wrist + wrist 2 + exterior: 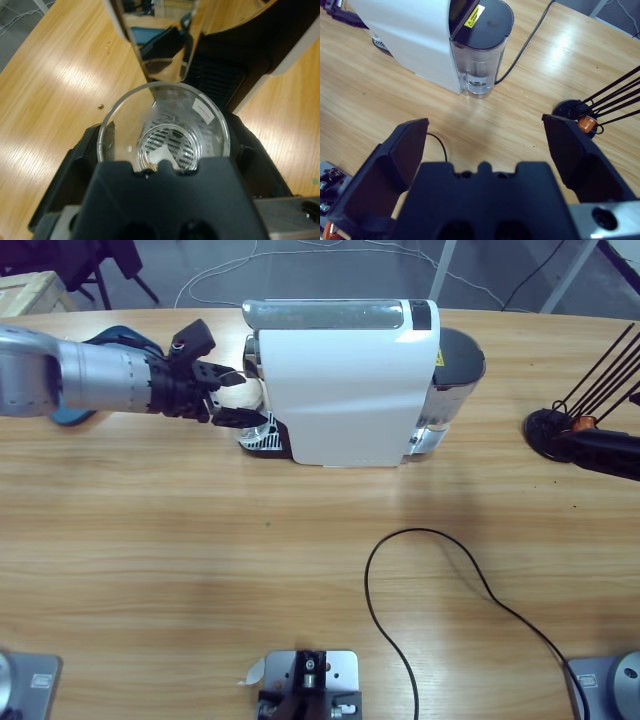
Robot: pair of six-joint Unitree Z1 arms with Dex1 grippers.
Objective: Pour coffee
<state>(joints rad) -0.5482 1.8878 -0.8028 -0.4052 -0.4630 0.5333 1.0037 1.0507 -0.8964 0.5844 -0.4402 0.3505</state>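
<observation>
The left gripper [228, 398], closed on the glass cup [165, 127], should centre it on the coffee machine's [345, 385] drip grille [167, 145] beneath the spout; right gripper [485, 145] wide open, empty.

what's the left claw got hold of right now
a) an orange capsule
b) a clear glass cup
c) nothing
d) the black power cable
b: the left wrist view shows the clear glass cup between the left claw's jaws, over the coffee machine's drip grille, under the spout.
</observation>
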